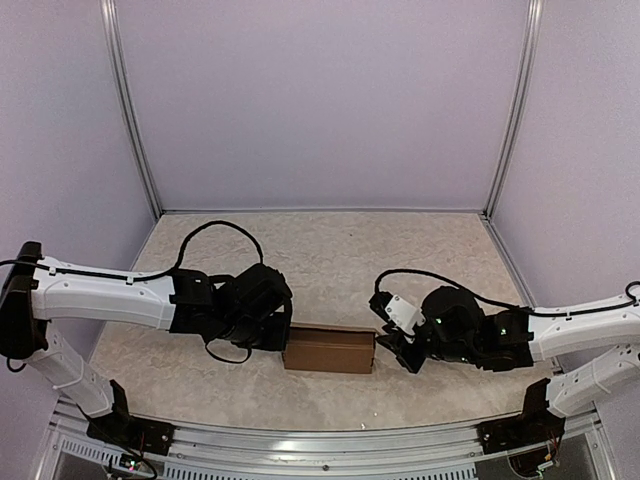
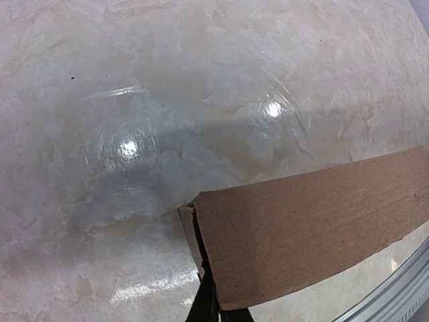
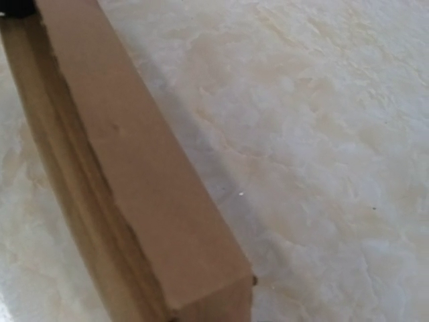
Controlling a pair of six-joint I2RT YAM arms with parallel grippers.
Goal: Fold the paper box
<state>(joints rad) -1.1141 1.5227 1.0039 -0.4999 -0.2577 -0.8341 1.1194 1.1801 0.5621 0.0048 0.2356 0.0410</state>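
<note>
The plain brown oblong cardboard box (image 1: pixel 328 351) lies flat on the pale mottled table (image 1: pixel 330 250), toward six o'clock from the table's middle, with its long sides running nine to three. It looks folded into a box shape, still open along one long side. The left gripper (image 1: pixel 277 338) sits right at the box's nine o'clock end. In its wrist view the dark fingers (image 2: pixel 206 305) are pressed together into one thin wedge against the end corner of the box (image 2: pixel 315 228). The right gripper (image 1: pixel 392 345) sits at the three o'clock end. Its fingers stand a little apart, though its wrist view shows only the box (image 3: pixel 134 174) and bare table.
</note>
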